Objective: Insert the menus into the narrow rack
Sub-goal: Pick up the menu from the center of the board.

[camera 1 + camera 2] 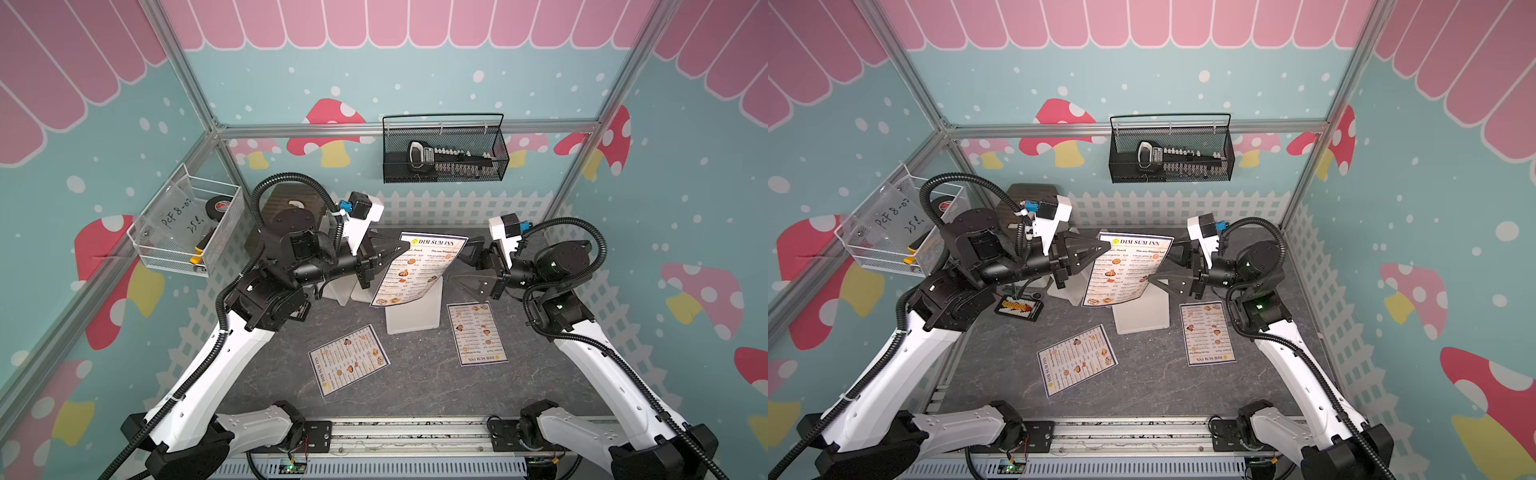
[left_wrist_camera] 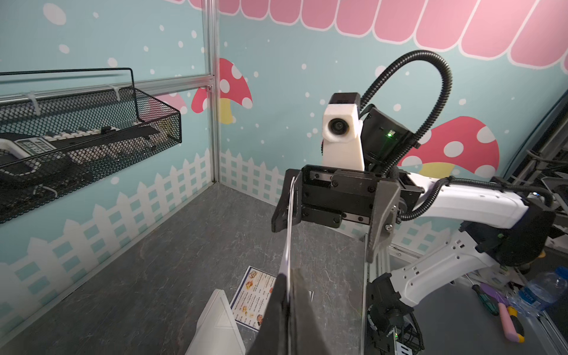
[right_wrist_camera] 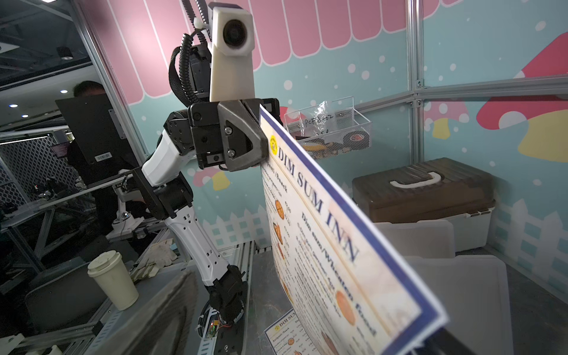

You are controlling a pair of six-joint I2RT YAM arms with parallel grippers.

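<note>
So far, none in the white rack: holds one menu up over it in the pinching left claw, right claw spread wide at its other edge, second menu and third menu lying flat on the table.

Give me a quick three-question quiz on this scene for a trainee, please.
1. How many menus lie flat on the table?
2. True or false: the right claw is shut tight.
3. What grips the raised menu? A the left claw, B the right claw, C nothing.
Key: 1 two; 2 false, it stands open; 3 A.
</note>
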